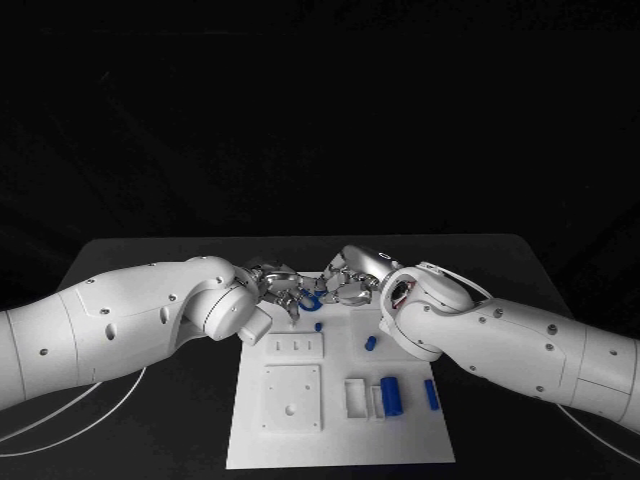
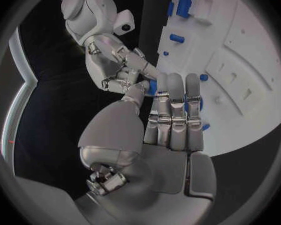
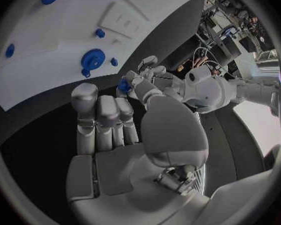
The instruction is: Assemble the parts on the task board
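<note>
Right now the two hands meet at the 12 o'clock edge of the flat white task board (image 1: 335, 440). The left robot hand (image 1: 270, 285) looks like it pinches a small blue plastic part (image 3: 123, 85) between its thumb and fingers, just past that edge. The right robot hand (image 1: 352, 285) is right next to it. Its fingers are straight and side by side, and their tips seem to hold the blue part too.

What could go wrong? The blue part is tiny and the pinch is only at the tips, so I think it could slip out. If it falls, it may land on the dark surface and roll off where it is hard to pick up. The two hands are very close, so one could bump the other and knock the part loose. A round blue disc (image 3: 92, 59) lies on the board close to the hands. A careless finger could push it out of place.

More blue pieces sit lower down, like a blue tube-shaped piece (image 1: 391, 395) at about 5 o'clock on the board, well away from the hands.

The black surface (image 1: 493, 440) is smooth and plain. Thin white cables (image 1: 61, 415) lie on it at 8 o'clock. Beyond the surface everything is dark.
</note>
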Robot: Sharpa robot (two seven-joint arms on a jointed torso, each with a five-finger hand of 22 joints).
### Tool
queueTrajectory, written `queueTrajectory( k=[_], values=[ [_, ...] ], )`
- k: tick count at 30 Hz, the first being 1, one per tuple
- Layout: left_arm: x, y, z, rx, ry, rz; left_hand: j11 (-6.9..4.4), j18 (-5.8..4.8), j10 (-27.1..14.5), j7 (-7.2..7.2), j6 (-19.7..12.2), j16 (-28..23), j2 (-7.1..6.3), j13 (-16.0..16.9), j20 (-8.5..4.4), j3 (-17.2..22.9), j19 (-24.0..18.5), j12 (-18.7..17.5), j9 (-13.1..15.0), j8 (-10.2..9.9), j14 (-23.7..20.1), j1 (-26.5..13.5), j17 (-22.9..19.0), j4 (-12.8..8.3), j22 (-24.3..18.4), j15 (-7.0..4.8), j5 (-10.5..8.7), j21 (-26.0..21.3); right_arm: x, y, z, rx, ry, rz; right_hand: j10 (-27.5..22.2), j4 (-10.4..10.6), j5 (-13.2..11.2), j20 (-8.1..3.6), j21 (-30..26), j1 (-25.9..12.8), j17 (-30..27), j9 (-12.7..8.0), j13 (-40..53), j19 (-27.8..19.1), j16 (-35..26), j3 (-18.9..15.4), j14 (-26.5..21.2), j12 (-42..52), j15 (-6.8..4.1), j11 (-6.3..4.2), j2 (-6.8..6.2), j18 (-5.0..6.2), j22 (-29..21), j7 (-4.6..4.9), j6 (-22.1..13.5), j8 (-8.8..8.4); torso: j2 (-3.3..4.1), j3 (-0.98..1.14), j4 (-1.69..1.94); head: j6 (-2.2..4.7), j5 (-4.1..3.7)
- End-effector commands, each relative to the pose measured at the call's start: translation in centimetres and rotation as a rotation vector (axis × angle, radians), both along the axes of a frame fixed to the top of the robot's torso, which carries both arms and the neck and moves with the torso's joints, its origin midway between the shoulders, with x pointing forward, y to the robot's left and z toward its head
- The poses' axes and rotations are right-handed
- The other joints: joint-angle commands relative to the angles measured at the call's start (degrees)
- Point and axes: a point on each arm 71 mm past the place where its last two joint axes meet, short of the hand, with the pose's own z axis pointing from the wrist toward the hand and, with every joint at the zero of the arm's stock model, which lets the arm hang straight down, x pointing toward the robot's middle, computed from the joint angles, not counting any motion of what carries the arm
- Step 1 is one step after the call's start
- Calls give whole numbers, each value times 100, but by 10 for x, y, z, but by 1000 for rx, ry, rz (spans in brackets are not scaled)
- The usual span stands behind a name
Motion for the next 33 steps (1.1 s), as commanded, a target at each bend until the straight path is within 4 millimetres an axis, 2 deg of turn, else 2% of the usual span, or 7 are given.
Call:
queueTrajectory(
  k=[1, 7, 10, 18, 24, 25, 33],
  values=[
    [-2, -8, 3, -21, -12, -55, -45, -85, 216, -270, 296, 49, 80, 36, -47, -46, -19, 57, 1305, 42, 10, 92, 26, 65, 21, -48, -97, 42, -1, 1, -2, -17, 9, 11, 13, -5, -21, -9, -22, -11, 8, 16, -9, 34, -20, 45, 23, -33, -19, -25, 61, -76, 523, -70, 289, 21, 0, 1, 4, -6, -8],
    [-3, -8, 3, -21, -13, -62, -91, -103, 202, -321, 284, 298, 108, 183, -85, -187, -34, 287, 1960, 76, -18, 204, 131, 210, 130, -82, -251, 163, -1, 1, -3, -17, 11, 12, 13, -5, -21, -9, -22, -11, 8, 16, -9, 34, -20, 45, 23, -33, -19, -25, 61, -76, 523, -70, 289, 21, 0, 0, 4, -6, -8],
    [-3, -9, 3, -22, -14, -65, -109, -102, 155, -315, 161, 409, 141, 265, -88, -231, -72, 376, 2726, 96, -55, 234, 132, 332, 202, -86, -279, 235, -1, 1, -3, -15, 14, 13, 16, -9, -18, -10, -12, -15, 11, 19, -9, 36, -19, 49, 23, -32, -21, -25, 70, -79, 525, -72, 291, 19, 3, 2, 2, -19, -15],
    [-4, -10, 3, -17, -15, -78, -153, -109, 49, -407, 68, 863, 159, 558, -126, -227, -137, 821, 4176, 151, -136, 236, 199, 554, 383, -131, -278, 436, -2, 2, -3, -5, 21, 19, 15, -16, -18, -11, -16, -17, 6, 22, -11, 34, -27, 53, 20, -34, -21, -25, 78, -80, 524, -72, 294, 20, 2, 4, 4, -32, -17],
    [-4, -10, 3, -16, -20, -80, -228, -120, -2, -495, 174, 1355, 103, 834, -186, -186, -185, 1317, 5069, 192, -169, 167, 293, 598, 558, -198, -21, 657, -3, 2, -3, 6, 28, 28, 12, -38, -40, -11, -21, -13, 11, 25, -12, 30, -26, 59, 19, -36, -20, -25, 102, -81, 524, -69, 296, 20, 6, 4, 0, -37, -22],
    [-4, -10, 3, -16, -21, -81, -226, -137, -84, -506, 116, 1483, 102, 912, -208, -147, -221, 1451, 5425, 207, -247, 143, 312, 607, 610, -211, -6, 716, -3, 3, -3, 7, 29, 30, 13, -40, -44, -11, -19, -12, 12, 25, -11, 31, -25, 58, 19, -36, -20, -25, 104, -81, 524, -69, 297, 20, 5, 4, 1, -38, -23],
    [-4, -11, 3, -21, -30, -80, -268, -137, -109, -538, 259, 1702, 8, 1009, -229, -41, -259, 1697, 5997, 56, -246, 104, 236, 621, 700, -235, 183, 820, -4, 5, -3, 14, 35, 46, 17, -86, -103, -9, -15, -10, 28, 29, -1, 27, -15, 56, 17, -25, -18, -21, 146, -81, 526, -65, 303, 19, 4, 4, 4, -48, -33]
  ],
)
